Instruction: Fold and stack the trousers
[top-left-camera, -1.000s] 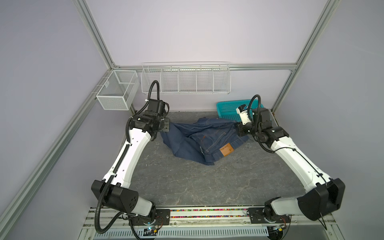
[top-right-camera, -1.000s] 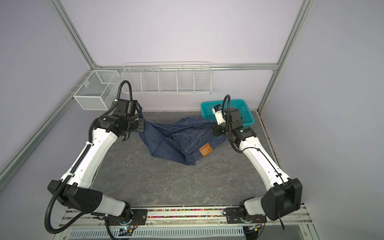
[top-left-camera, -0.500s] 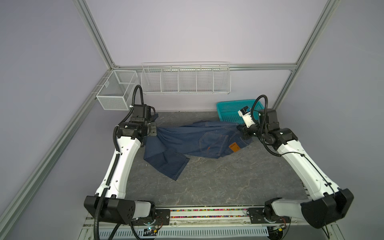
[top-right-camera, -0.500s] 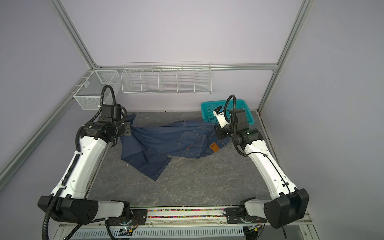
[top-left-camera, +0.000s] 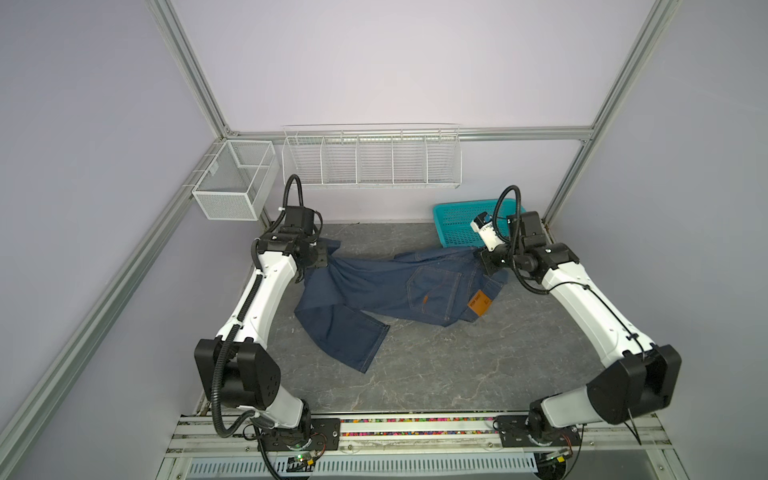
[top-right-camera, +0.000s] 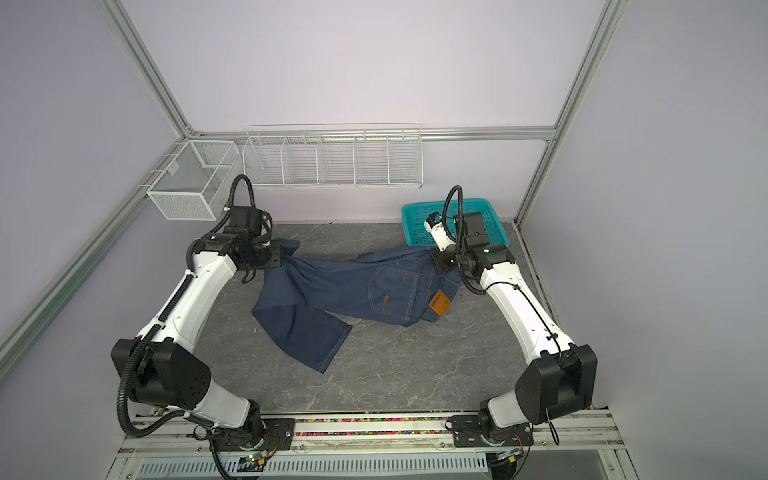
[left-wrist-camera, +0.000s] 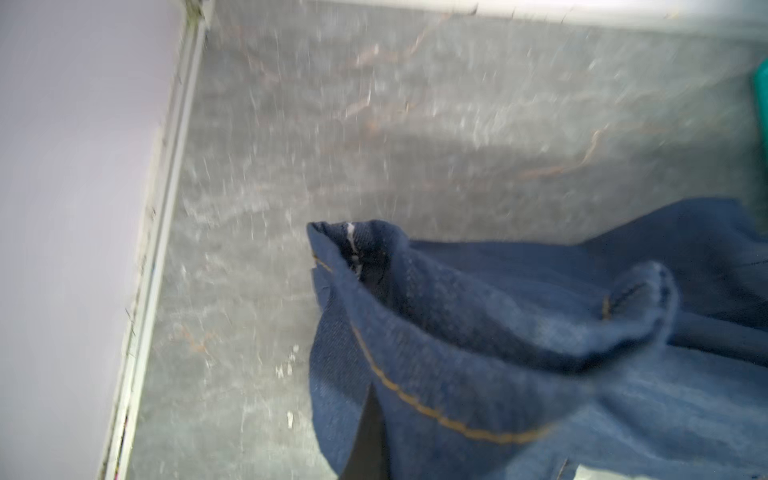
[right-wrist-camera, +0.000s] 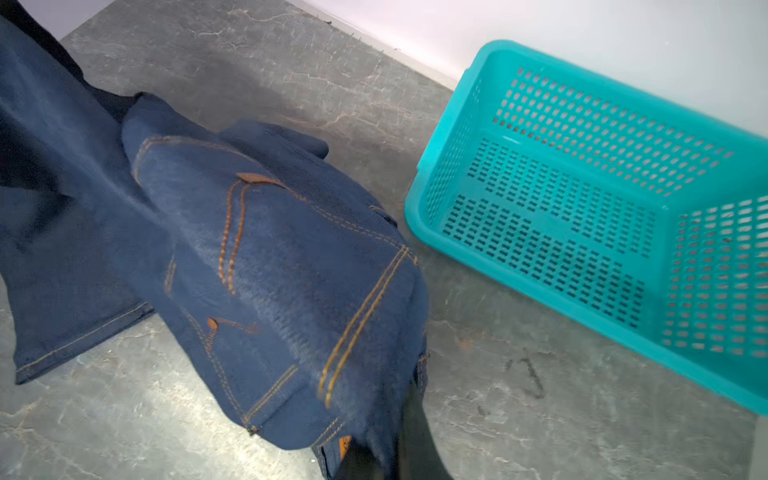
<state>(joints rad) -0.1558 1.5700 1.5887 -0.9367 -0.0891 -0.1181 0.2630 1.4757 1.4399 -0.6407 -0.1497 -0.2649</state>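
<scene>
- Trousers (top-left-camera: 399, 286): held up over the far half of the tabletop (top-left-camera: 436, 382), drawn out lengthwise between the two arms. The waistband end is to the right, beside the teal basket (top-left-camera: 457, 224) and not in it.
- Left arm (top-left-camera: 266, 299): left jaws closed on a leg hem. The left wrist view shows the stitched hem (left-wrist-camera: 415, 405) bunched at the grip.
- Right arm (top-left-camera: 582, 299): right jaws closed on the waistband end, near the tan patch (top-left-camera: 478, 303). The seat and back pocket (right-wrist-camera: 249, 249) appear raised off the tabletop.
- Change: a second ago the garment was a crumpled heap mid-tabletop with the arms only a little closer together. The arms have since parted a little more and pulled it long. In the last half second the left arm has eased slightly back inward.
- Defect: only one leg is stretched. The second leg (top-left-camera: 345, 336) trails loose toward the front, angled off the first, with its hem flat on the tabletop.
- Assessment: this is the spreading stage and no fold has been made yet. The loose leg likely needs aligning with the held one before a lengthwise fold is sound. Setting the garment down as it stands risks a skewed fold.
</scene>
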